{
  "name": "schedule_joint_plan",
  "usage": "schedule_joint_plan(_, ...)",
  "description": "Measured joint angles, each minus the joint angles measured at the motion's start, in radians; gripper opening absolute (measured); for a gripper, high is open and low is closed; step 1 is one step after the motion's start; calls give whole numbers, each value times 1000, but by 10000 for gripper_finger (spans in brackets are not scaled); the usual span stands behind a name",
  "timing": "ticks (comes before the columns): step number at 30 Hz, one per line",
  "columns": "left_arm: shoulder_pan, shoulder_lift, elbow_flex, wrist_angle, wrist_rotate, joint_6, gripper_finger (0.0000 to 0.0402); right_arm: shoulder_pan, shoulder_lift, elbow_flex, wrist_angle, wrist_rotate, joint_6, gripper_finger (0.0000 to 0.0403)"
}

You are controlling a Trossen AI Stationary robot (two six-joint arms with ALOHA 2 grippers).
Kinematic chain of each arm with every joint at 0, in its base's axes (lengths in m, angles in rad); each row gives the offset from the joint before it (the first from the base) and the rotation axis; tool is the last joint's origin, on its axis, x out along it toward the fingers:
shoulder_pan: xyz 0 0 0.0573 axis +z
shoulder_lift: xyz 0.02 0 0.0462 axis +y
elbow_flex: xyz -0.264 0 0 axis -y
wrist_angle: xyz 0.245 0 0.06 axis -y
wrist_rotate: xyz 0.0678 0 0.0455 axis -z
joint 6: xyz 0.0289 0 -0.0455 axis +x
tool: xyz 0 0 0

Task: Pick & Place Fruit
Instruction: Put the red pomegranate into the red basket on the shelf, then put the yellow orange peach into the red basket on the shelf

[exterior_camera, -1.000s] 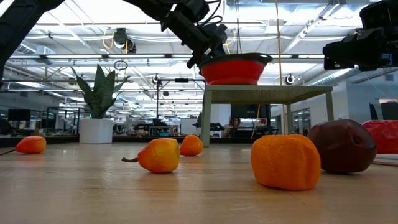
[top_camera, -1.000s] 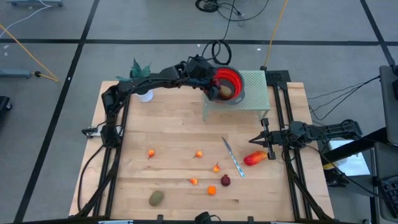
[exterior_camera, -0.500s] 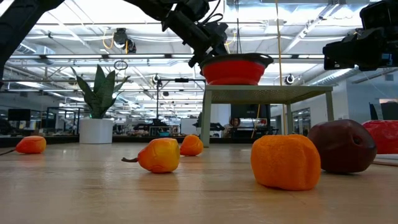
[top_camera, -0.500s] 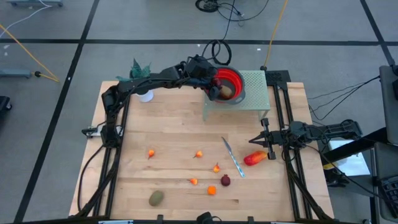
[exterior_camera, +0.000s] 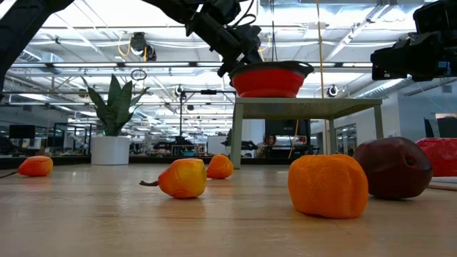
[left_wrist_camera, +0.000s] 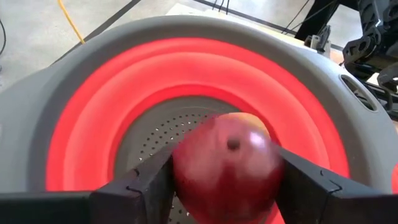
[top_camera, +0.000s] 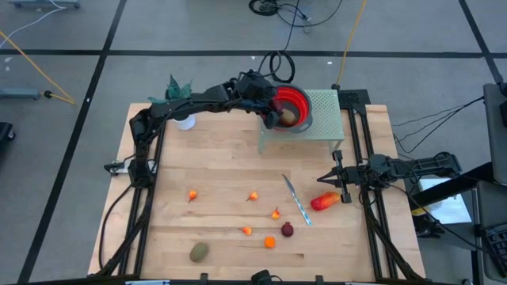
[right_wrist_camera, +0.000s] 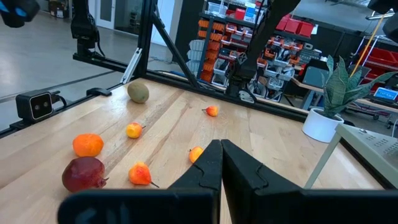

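My left gripper (left_wrist_camera: 224, 180) reaches over the round red bowl (top_camera: 295, 101), which stands on a grey-green stand (top_camera: 323, 111) at the table's far side. A dark red ball of fruit (left_wrist_camera: 227, 168) sits between its fingers above the bowl's perforated grey bottom (left_wrist_camera: 155, 134). It looks blurred. On the near half of the table lie several small orange fruits (top_camera: 253, 195), a dark red ball (top_camera: 287, 229), an olive-brown oval (top_camera: 200, 252) and an elongated red-orange piece (top_camera: 323, 202). My right gripper (top_camera: 323, 180) waits shut at the table's right side, just beyond that piece. My left gripper is opening its two fingers around the dark red ball, letting it go. The fingers slant down into the bowl from the table's left. The ball is clear of the bowl's bottom, its dimple toward the camera.
A slim knife (top_camera: 297, 202) lies on the wood beside the elongated piece. A potted plant (top_camera: 178, 91) in a white pot stands at the far left. Black frames run along both side edges of the table. Bare wood lies between the stand and the scattered fruit.
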Motion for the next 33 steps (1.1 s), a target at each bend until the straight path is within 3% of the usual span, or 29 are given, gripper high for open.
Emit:
schedule_joint_plan(5, 0, 0, 0, 0, 0, 3, 256, 0, 0, 0, 0, 0, 0, 0)
schedule_joint_plan(10, 5, -11, 6, 16, -11, 43, 250, 0, 0, 0, 0, 0, 0, 0)
schedule_joint_plan(15, 1, -34, 134, -90, -47, 90, 231, 0, 0, 0, 0, 0, 0, 0)
schedule_joint_plan(22, -77, -38, 339, -368, -141, 78, 176, 0, 0, 0, 0, 0, 2, 0)
schedule_joint_plan(33, -229, -64, 350, -419, -141, -9, 59, 0, 0, 0, 2, -1, 2, 0)
